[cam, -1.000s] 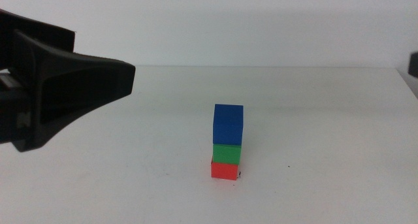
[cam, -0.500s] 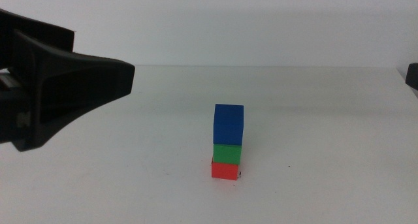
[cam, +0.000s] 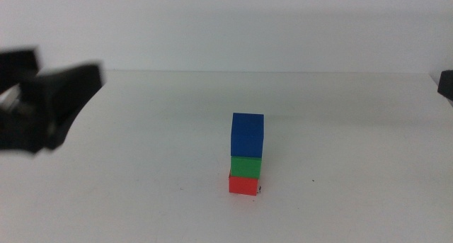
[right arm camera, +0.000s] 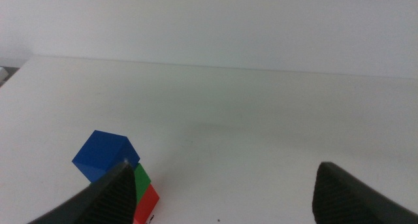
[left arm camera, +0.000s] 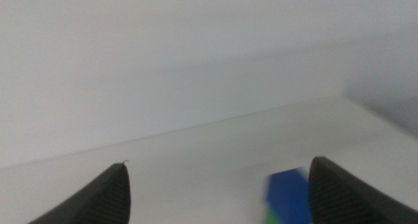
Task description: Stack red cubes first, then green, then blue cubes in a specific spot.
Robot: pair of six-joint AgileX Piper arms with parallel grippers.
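Observation:
In the middle view a stack stands at the table's centre: the red cube [cam: 243,184] at the bottom, the green cube [cam: 245,166] on it, the blue cube [cam: 248,133] on top, turned slightly. A tiny black mark [cam: 260,190] shows at the red cube's right foot. My left gripper [cam: 67,69] is blurred at the far left, open and empty, well away from the stack. Its wrist view [left arm camera: 222,185] shows the blue cube [left arm camera: 287,194] between the jaws, far off. My right gripper [right arm camera: 222,185] is open and empty, with the stack [right arm camera: 104,155] beyond its jaw.
The white tabletop [cam: 354,130] ends at a pale wall behind. A second tiny black mark [cam: 313,182] lies right of the stack. A dark part of the right arm [cam: 446,83] shows at the right edge.
My left gripper has drawn back to the left, away from the stack, and is motion-blurred. The stack has not moved, and the right arm has moved slightly down.

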